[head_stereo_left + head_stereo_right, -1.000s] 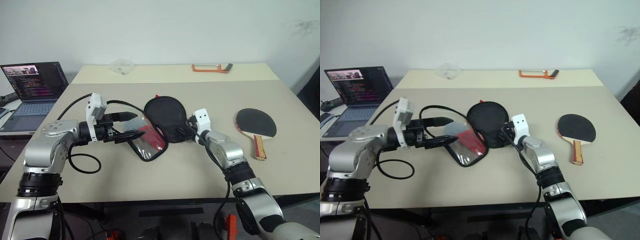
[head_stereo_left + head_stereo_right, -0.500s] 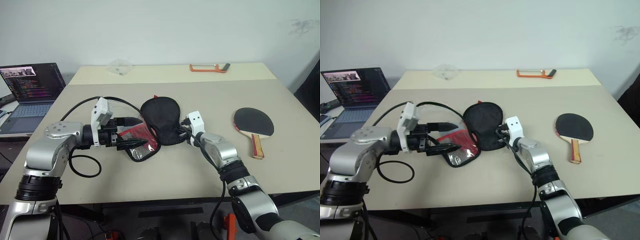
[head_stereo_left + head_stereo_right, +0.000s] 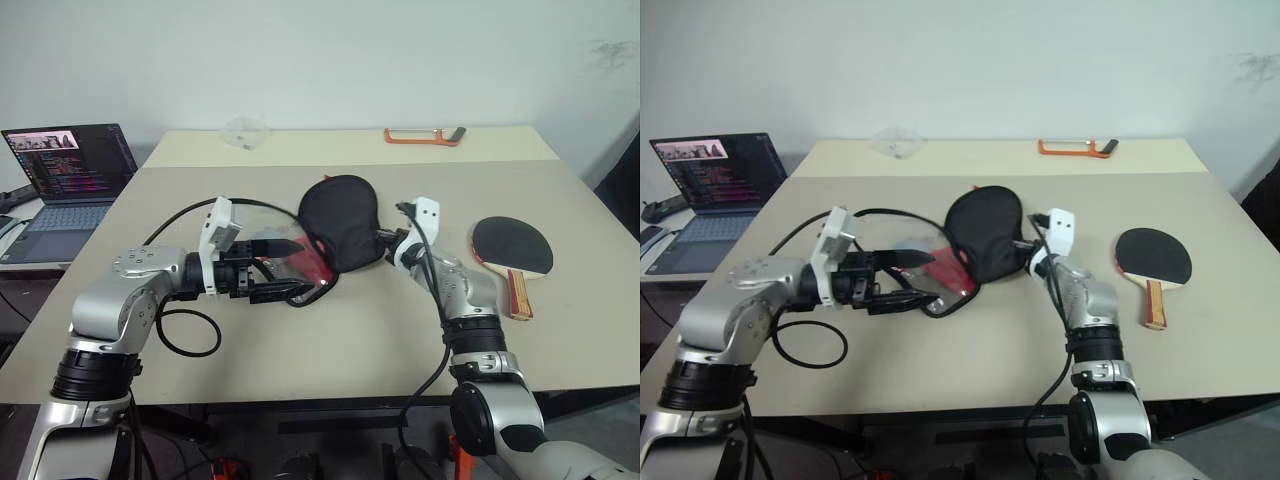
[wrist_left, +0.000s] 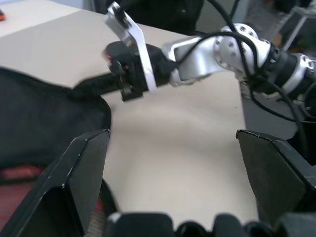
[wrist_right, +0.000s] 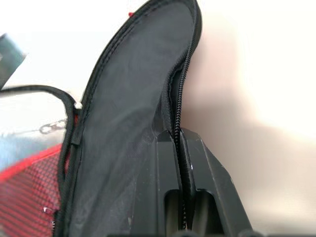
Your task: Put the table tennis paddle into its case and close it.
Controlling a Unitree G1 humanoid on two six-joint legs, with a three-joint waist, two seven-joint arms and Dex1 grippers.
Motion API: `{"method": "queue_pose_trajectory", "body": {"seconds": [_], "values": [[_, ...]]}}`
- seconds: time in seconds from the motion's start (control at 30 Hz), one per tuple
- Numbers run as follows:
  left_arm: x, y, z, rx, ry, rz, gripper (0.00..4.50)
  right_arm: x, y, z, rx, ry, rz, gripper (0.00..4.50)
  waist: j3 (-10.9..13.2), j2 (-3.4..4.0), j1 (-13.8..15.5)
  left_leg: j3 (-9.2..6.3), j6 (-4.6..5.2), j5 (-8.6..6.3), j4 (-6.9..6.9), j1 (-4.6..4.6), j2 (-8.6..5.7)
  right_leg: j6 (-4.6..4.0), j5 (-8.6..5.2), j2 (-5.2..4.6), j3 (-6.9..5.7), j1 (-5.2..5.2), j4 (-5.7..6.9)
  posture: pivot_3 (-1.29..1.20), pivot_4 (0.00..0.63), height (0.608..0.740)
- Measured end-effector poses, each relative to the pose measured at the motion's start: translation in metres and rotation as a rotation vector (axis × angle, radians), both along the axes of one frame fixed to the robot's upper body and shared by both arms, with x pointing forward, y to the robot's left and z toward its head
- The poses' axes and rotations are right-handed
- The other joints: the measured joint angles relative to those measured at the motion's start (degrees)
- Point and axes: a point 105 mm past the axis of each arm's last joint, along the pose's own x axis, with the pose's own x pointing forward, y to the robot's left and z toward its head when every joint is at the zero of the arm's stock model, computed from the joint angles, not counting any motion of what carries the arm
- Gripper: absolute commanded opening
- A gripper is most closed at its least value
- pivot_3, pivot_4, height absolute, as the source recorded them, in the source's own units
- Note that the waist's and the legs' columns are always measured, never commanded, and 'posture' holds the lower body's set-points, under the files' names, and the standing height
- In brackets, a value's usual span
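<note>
Case [image 3: 340, 222] rim sits clamped in right pincer [image 3: 383, 238]; left pincer [image 3: 290, 270] gapes beside it.

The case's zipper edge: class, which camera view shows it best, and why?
The right wrist view: the case is close up, its zipper edge pinched in the shut jaws of the right gripper. The eye views show the whole case open on the table but small. The left wrist view catches a black corner beside the left gripper.

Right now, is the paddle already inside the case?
No, the table tennis paddle lies bare on the table, off to the right of the case.
</note>
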Motion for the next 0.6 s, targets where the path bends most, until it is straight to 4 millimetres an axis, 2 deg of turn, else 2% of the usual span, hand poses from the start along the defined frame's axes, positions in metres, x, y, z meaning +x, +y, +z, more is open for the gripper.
{"method": "queue_pose_trajectory", "body": {"seconds": [0.13, 0.3, 0.6], "values": [[-0.003, -0.016, 0.001, 0.001, 0.003, -0.079, 4.5, -0.002, -0.024, 0.003, 0.02, 0.01, -0.123, 0.03, -0.01, 0.01, -0.04, 0.06, 0.0, 0.0, -0.01, -0.01, 0.0, 0.0, 0.0, 0.0, 0.06, -0.03, 0.02, 0.0, 0.15, 0.74], [-0.005, -0.025, 0.003, 0.008, 0.001, -0.142, 4.5, -0.013, -0.047, -0.002, 0.031, 0.03, -0.239, 0.03, -0.01, 0.02, -0.11, 0.22, 0.02, 0.01, -0.03, 0.01, 0.01, 0.0, 0.0, 0.02, 0.22, -0.09, 0.08, 0.0, 0.15, 0.74], [-0.004, -0.031, -0.001, 0.013, 0.003, -0.179, 4.5, -0.039, -0.049, -0.008, 0.019, 0.057, -0.261, 0.03, -0.01, 0.02, -0.1, 0.75, 0.15, 0.04, -0.01, 0.22, 0.01, 0.01, -0.01, 0.05, 0.83, -0.26, 0.54, 0.0, 0.15, 0.74]]}}
